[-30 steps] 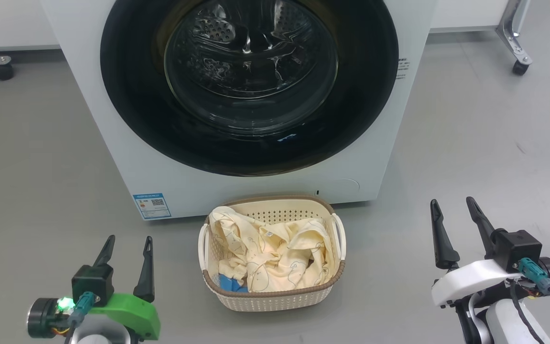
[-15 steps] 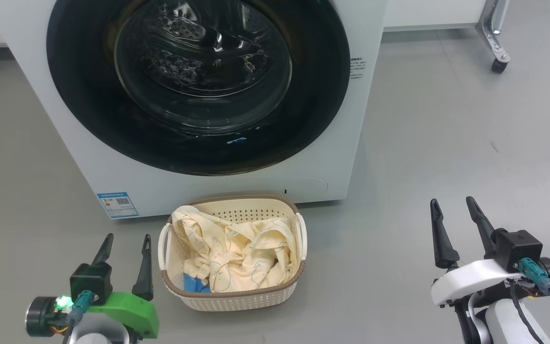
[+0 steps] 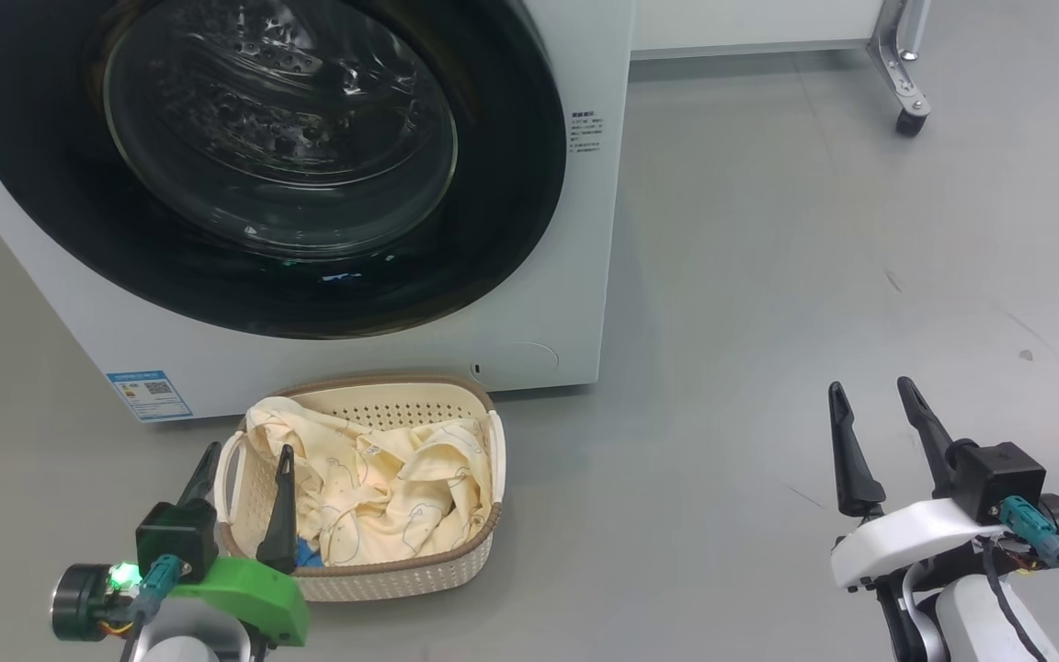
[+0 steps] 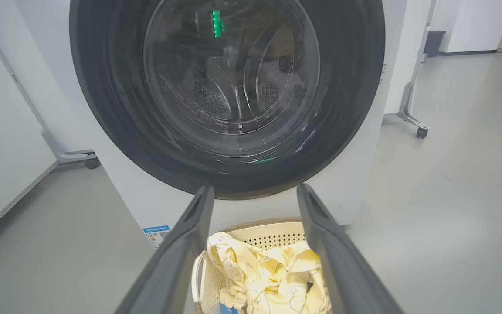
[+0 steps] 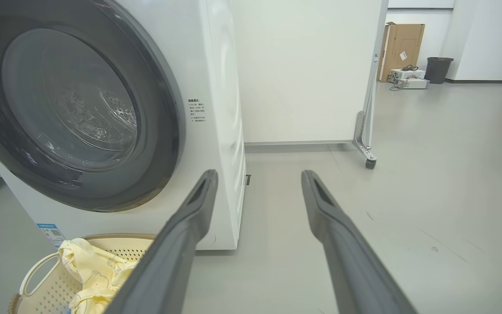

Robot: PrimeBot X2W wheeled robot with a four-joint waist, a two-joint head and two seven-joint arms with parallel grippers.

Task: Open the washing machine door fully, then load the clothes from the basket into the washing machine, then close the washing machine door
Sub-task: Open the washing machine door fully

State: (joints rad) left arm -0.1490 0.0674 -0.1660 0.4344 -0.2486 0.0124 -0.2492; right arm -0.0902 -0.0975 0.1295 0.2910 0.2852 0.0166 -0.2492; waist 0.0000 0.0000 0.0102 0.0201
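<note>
so, door step first. left gripper [image 3: 250,450] sits at the lower left of the head view, fingers spread wide, nothing in them. its tips overlap the left end of the basket [image 3: 401,575] there; contact i cannot tell. blue label sticker [image 3: 148,393] is low on the front of the washing machine [image 3: 585,230]. the washing machine door [image 3: 520,184] is shut, black ring flush to the white front. i can make out no handle or latch recess on the ring, and the hinge side is unclear. the basket stands just before the machine, below the door, with the clothes [image 3: 382,487] heaped inside and a blue scrap [image 3: 309,554] at the near left corner. right gripper [image 3: 868,386] is well off to the right over bare floor [image 3: 768,276], likewise released and empty.

judgement: find the ring's free edge first, hook one finger behind it, pull along the hinge arc rather than straight out, and carry it to the stop. mind the basket under the swing; don't nudge it.
</note>
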